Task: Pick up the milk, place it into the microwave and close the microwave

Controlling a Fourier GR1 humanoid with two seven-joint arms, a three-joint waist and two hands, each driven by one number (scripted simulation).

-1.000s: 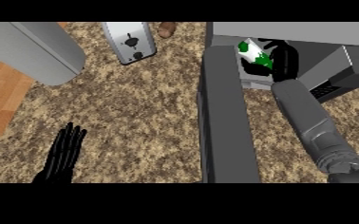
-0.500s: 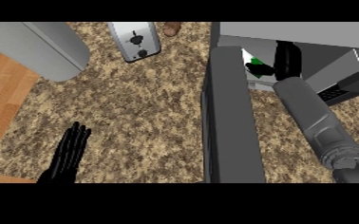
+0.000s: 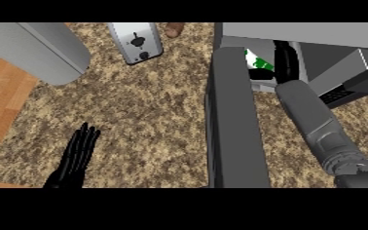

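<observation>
**Right hand held at the milk inside the microwave**

The right hand (image 3: 286, 61) was seen reaching into the open microwave (image 3: 287, 31), its black fingers curled down along the side of the milk (image 3: 257, 63). The carton, white with green markings, was seen inside the microwave's cavity, near the front opening and just behind the top of the open door (image 3: 233, 126). Whether the carton was resting on the cavity floor or was being carried clear of it could not be told. The grey right forearm (image 3: 316, 122) was stretched from the lower right corner up into the cavity, beside the door.

The door was swung wide open, shown as a long dark grey slab running from the cavity down to the lower edge of the view. The microwave's control panel (image 3: 338, 95) was glimpsed at the right, just beyond the forearm.

The left hand (image 3: 75, 158) was shown at the lower left, fingers straight and spread, pointed up over the speckled counter (image 3: 144, 107), well apart from everything else.

A toaster (image 3: 137, 41) was set at the top of the counter, and a large grey rounded object (image 3: 43, 51) was seen at the upper left, its nature unclear. A small brown item (image 3: 174, 28) lay just beside the toaster, too small to be identified.
</observation>
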